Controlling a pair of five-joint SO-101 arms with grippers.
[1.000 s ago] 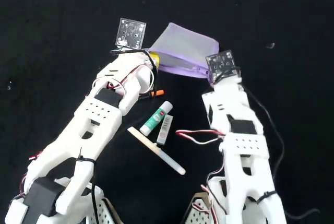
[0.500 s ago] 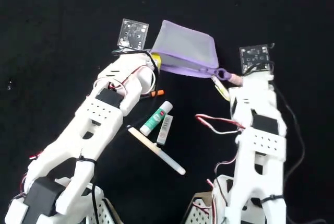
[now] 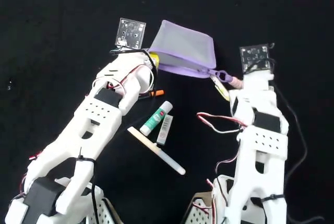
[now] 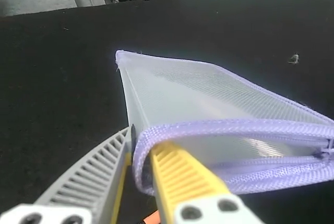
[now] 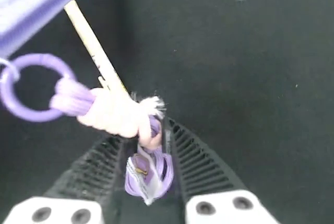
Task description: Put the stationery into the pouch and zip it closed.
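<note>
Grip status: left gripper (image 4: 142,143) clamped on the pouch's (image 3: 185,46) woven purple rim at mid-table far edge, right gripper (image 5: 148,135) pinched shut on the soft pink-and-purple zip tassel (image 5: 112,112). Risks thin translucent mesh slipping from the left hold under a hard tassel pull. Leaves glue tube (image 3: 155,118) and white stick (image 3: 156,151) outside on the black table (image 3: 62,36), between the arms.

a translucent lilac mesh pouch (image 3: 185,46) lay on the black cloth table (image 3: 52,36), one end at the left gripper (image 3: 153,60). the right gripper (image 3: 235,83) sat at the purple-ringed pink zipper pull (image 3: 225,76). between the arms lay a green-and-white glue tube (image 3: 155,118), a small white labelled stick (image 3: 164,129) just beside it, and a long cream rod (image 3: 156,151). an orange-tipped item (image 3: 155,93) poked from under the left arm.
</note>
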